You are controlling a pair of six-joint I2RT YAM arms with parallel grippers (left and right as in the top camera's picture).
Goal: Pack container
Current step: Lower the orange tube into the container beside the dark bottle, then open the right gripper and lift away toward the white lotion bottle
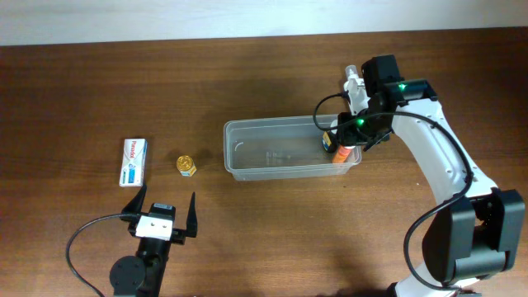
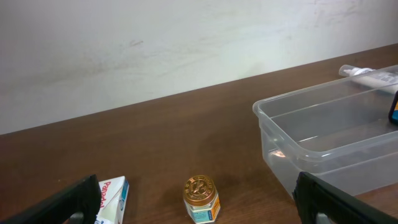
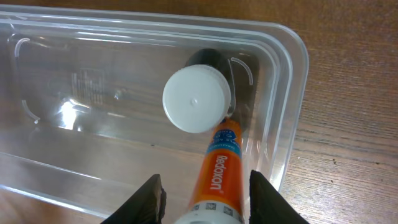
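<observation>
Overhead: container [image 1: 272, 155] at centre of the frame on the brown table [image 1: 82, 99], long side running left to right. Clear, shallow, round-cornered, rimmed. Right gripper [image 1: 342, 142] down at its right end. Left gripper [image 1: 167, 198] at lower left, well apart, jaws spread wide on nothing. Small box [image 1: 134, 162] and gold-lidded jar [image 1: 186, 166] at left, outside the tub.

Left wrist: container wall [image 2: 292, 134] at right of the frame, see-through and glossy. Probably light, thin-walled, a little springy and slick; likely to skid if nudged. Best taken by the rim at a short end or corner, not mid-wall.

Right wrist: looking down into the tub's right end, rim [image 3: 292, 93] at right. Inside, a white-capped bottle [image 3: 196, 99] upright, touching an orange tube [image 3: 221, 168]. Jaws either side of the tube's lower end, a sliver of gap at left, so apparently loosened rather than pinching.
</observation>
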